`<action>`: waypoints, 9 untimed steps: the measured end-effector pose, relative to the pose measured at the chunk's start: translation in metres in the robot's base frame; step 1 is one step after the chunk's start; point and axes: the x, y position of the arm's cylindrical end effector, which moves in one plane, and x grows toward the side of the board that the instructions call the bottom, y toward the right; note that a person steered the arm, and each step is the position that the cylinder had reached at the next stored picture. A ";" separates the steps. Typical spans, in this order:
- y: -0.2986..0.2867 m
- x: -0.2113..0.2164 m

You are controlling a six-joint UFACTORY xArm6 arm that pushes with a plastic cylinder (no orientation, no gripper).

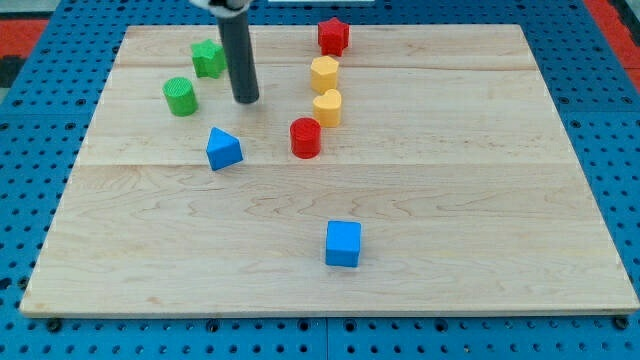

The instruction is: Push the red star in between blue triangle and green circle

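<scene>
The red star sits near the view's top, right of centre-left. The blue triangle lies at the left-middle of the board. The green circle stands up and left of the triangle. My tip rests on the board between the green circle and the yellow blocks, above and slightly right of the blue triangle, well left and below the red star. It touches no block.
A green star lies just left of the rod. A yellow hexagon and a yellow heart-like block stand below the red star, with a red cylinder under them. A blue cube sits lower centre.
</scene>
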 end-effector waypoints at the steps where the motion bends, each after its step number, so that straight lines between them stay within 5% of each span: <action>1: 0.029 -0.071; 2: 0.055 -0.113; 6: 0.248 -0.094; 9: 0.116 -0.091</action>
